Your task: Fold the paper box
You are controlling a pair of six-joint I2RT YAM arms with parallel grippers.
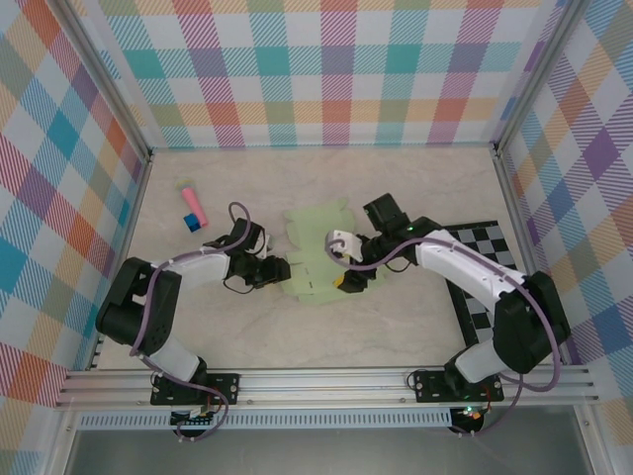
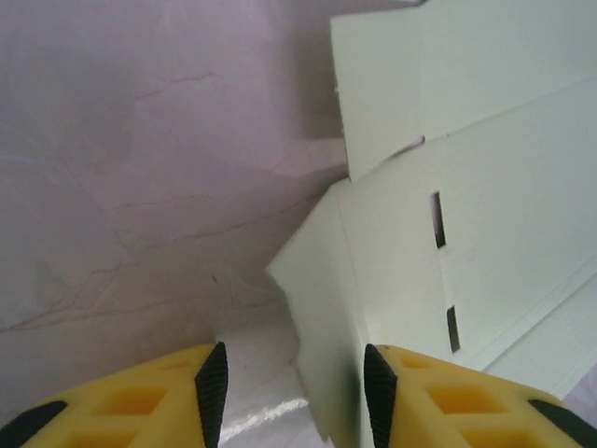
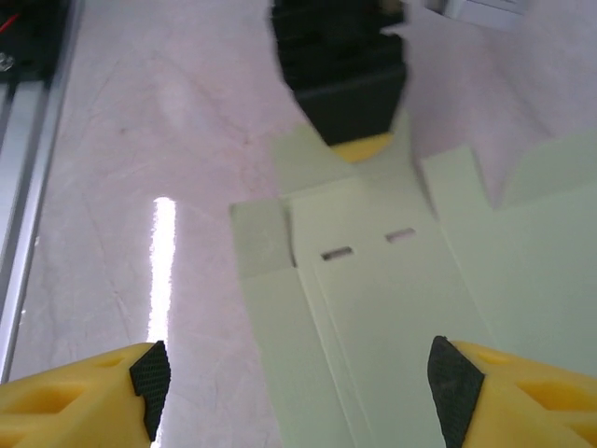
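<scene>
Pale-green card, the paper box (image 1: 315, 247) lies as a flat tabbed cut-out on the marbled table (image 1: 415, 188), between the 2 grippers. At its left edge 1 side flap (image 2: 322, 317) stands lifted, and the left gripper (image 1: 269, 272) straddles it. Its jaws are partly open, with the flap close against 1 pad (image 2: 378, 392) and, judging by the gap, not yet pinched. The right gripper (image 1: 348, 280) hovers over the sheet's right side, jaws wide, holding nothing — probably placed to pin the panel while the flap is creased.
</scene>
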